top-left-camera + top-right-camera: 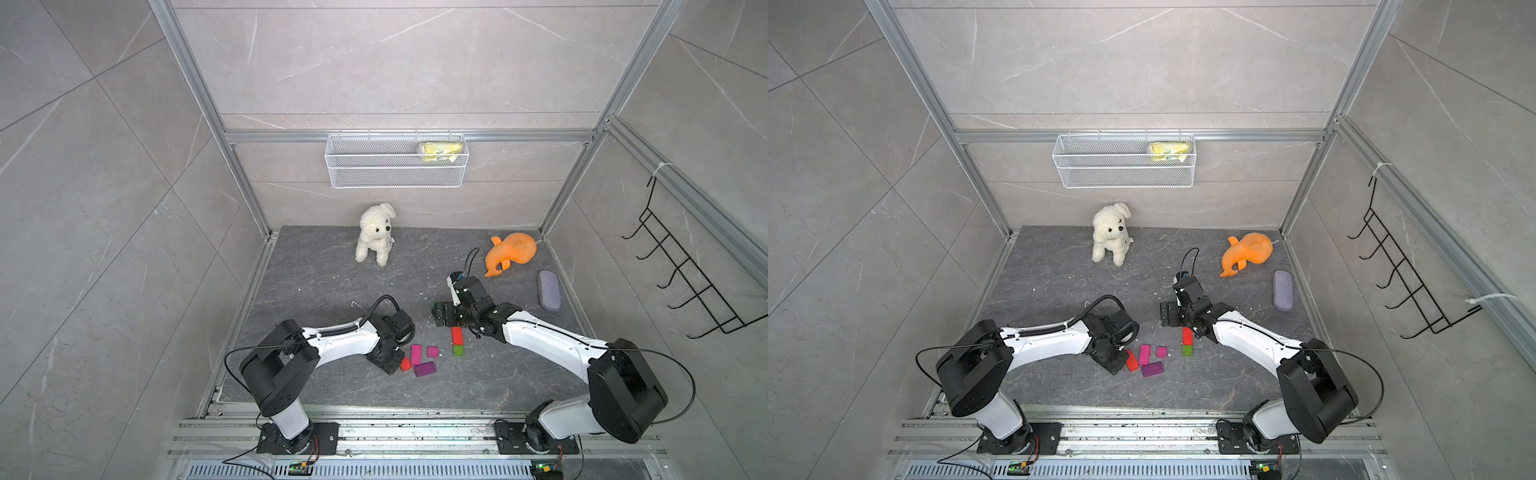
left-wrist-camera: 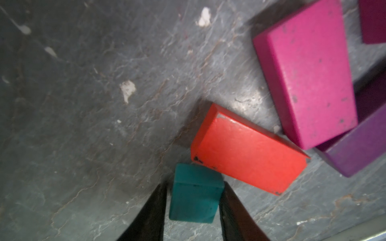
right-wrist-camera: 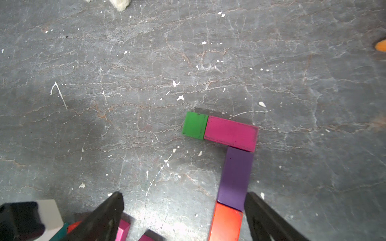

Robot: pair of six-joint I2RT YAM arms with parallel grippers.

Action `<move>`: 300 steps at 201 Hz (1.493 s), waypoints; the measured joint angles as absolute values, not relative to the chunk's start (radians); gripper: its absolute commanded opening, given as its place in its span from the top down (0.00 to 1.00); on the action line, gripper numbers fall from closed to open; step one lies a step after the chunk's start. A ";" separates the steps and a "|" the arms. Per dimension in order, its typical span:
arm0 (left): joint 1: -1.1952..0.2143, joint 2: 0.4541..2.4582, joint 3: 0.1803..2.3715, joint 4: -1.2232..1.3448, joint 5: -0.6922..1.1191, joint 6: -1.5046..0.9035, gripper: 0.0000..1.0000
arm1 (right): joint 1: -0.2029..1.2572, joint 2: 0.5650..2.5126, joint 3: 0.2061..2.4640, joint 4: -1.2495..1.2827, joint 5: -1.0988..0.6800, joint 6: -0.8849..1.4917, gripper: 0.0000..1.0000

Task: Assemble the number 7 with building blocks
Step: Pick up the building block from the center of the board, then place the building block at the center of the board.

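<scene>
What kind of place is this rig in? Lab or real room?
Likely a lab test cell dressed as a room: aluminium frame with tile-look wall panels, two arms bolted to a rail, and props: plush dog, wire basket.

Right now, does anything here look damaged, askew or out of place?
Only wear: the loose red block beside the teal block has chipped paint at its corners, and white flecks dot the dark table. Nothing looks spilled or toppled.
</scene>
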State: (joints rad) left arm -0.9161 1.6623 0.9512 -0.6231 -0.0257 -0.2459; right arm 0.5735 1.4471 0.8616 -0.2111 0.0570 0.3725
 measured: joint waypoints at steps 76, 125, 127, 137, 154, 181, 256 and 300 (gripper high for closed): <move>-0.916 1.661 0.952 -0.623 -0.056 -0.269 0.77 | 0.567 1.443 0.856 -0.213 0.059 0.373 0.09; -0.916 1.600 0.952 -0.634 -0.128 -0.321 0.83 | 0.567 1.442 0.856 -0.232 0.054 0.372 0.09; -0.916 1.596 0.952 -0.636 -0.131 -0.322 0.83 | 0.567 1.442 0.856 -0.233 0.054 0.372 0.09; -0.915 1.583 0.958 -0.654 -0.151 -0.332 0.84 | 0.567 1.438 0.856 -0.235 0.051 0.373 0.09; -0.906 1.573 0.982 -0.678 -0.183 -0.346 0.84 | 0.567 1.428 0.856 -0.235 0.039 0.373 0.10; -0.864 1.565 1.015 -0.688 -0.212 -0.360 0.86 | 0.567 1.421 0.856 -0.235 0.012 0.376 0.11; -0.667 1.539 1.052 -0.667 -0.176 -0.340 0.86 | 0.567 1.417 0.856 -0.235 -0.038 0.421 0.20; -0.593 1.657 1.146 -0.646 -0.126 -0.321 0.86 | 0.568 1.390 0.829 -0.235 -0.060 0.434 0.22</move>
State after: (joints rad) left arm -0.5926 1.6569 1.1458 -0.6456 -0.1261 -0.3210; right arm 0.5678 1.3903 0.8291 -0.2352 -0.0601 0.4339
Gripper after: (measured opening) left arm 0.334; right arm 0.782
